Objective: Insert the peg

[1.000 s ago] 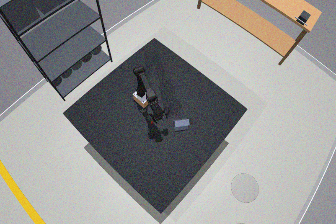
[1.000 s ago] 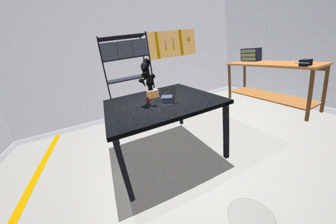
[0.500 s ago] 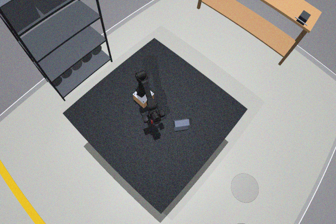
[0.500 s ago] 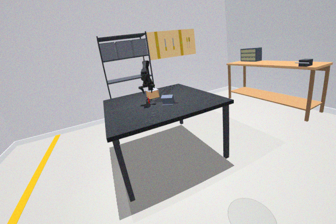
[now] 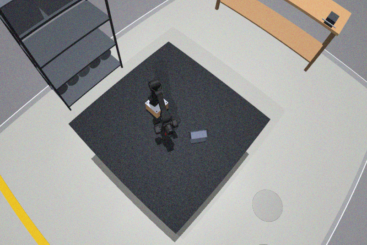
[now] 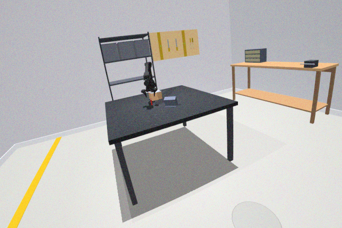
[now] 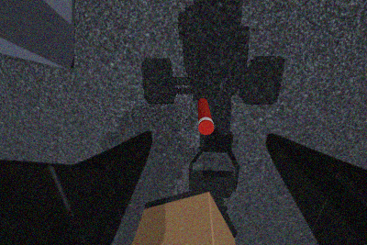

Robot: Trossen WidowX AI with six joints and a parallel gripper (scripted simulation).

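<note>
Looking down in the wrist view, the gray panel [image 7: 38,20] sits in the upper left of the frame, on the dark table [image 7: 312,38]. One black finger [image 7: 92,176] fills the lower left. In the middle stands the red peg [image 7: 205,116], upright on the table, with its round top facing the camera. The gripper [image 7: 206,172] hangs above the peg with its jaws spread wide and nothing between them. The other finger [image 7: 321,185] fills the lower right. A tan block [image 7: 183,222] shows at the bottom middle. The hole in the panel is hard to see here.
</note>
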